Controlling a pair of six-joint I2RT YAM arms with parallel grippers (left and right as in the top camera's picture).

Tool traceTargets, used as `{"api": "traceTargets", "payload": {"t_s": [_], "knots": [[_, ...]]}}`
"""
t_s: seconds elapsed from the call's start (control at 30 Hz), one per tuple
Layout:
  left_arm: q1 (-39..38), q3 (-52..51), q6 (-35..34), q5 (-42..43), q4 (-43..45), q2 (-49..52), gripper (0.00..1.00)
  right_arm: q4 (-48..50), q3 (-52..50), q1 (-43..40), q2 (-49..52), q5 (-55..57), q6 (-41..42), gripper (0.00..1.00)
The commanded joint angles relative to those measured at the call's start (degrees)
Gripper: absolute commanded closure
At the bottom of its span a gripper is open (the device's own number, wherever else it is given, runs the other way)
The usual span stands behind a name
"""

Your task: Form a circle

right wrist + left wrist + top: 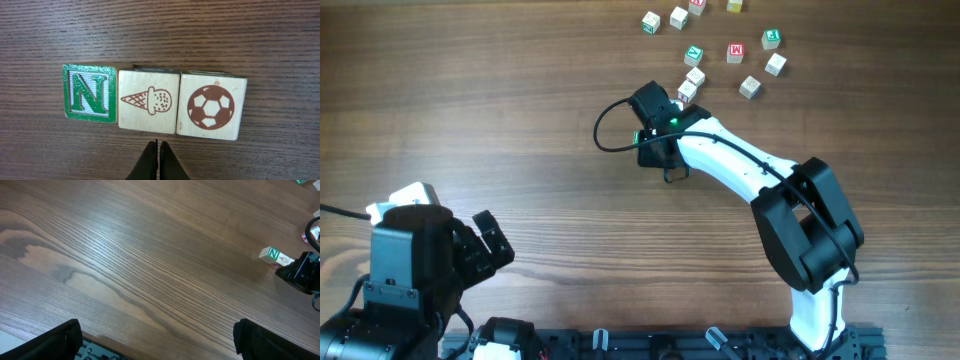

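Small wooden cubes lie scattered at the table's far side. Three of them touch in a short row: a green N cube, an ice-cream cube and a football cube. In the overhead view this row runs from the N cube rightward to the football cube. My right gripper is shut and holds nothing, its tips just short of the ice-cream cube. My left gripper is open wide over bare wood at the near left. No ring of cubes shows.
Loose cubes spread in an arc around the row, some near the table's far edge. A black cable loops left of the right wrist. The N cube shows at the far right of the left wrist view.
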Motion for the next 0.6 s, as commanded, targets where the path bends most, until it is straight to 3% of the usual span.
{"api": "traceTargets", "payload": {"t_s": [0.0,0.57], "knots": [[0.3,-0.3,-0.7,-0.9,0.2,-0.1,0.00,0.4,-0.7,0.1,1.6,-0.4,-0.9,0.95],[0.3,-0.3,-0.7,-0.9,0.1,-0.1,0.00,2.2,-1.7,0.1,2.4,-1.6,-1.7,0.95]]}}
